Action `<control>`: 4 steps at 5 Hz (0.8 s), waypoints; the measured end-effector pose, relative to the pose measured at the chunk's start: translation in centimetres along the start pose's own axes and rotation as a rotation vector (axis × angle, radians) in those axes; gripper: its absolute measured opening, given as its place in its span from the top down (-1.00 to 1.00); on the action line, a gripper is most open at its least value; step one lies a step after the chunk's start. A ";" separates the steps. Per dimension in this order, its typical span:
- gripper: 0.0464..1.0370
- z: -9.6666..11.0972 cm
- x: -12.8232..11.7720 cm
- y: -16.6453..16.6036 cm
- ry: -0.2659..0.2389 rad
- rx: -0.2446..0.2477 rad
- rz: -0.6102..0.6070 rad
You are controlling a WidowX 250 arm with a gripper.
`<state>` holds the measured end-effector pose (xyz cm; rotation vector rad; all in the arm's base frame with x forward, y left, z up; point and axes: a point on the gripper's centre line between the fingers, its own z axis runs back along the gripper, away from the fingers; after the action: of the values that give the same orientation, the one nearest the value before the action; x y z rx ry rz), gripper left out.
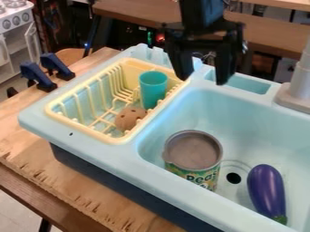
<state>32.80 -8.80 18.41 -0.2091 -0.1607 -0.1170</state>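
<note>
An empty black two-finger gripper (pixel 204 78), fingers parted, hangs above a pale blue plastic toy sink (pixel 121 156). Just beside it in view, a teal plastic cup (pixel 153 89) stands in a pale yellow slatted rack (pixel 91 131), whose side probably helps steady it. Nearer the camera than the hand are a rounded brown pitted object (pixel 129 118), a grey-topped, green-labelled can (pixel 194 158), upright on its flat base, and a glossy purple eggplant (pixel 266 188), seemingly cradled by the basin.

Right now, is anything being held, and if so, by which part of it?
Nothing is held: the gripper hangs open over the sink, its fingers apart with nothing between them.
</note>
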 end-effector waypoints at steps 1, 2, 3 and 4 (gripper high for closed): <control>-0.93 -0.7 -1.2 -0.6 0.060 0.034 -0.023; -0.93 -2.0 -2.8 0.1 0.170 0.068 0.005; -0.93 -2.6 -4.0 0.2 0.241 0.065 -0.001; -0.93 -2.6 -5.0 -0.6 0.300 -0.026 -0.018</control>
<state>28.23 -9.49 15.13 -0.2134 0.1373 -0.1673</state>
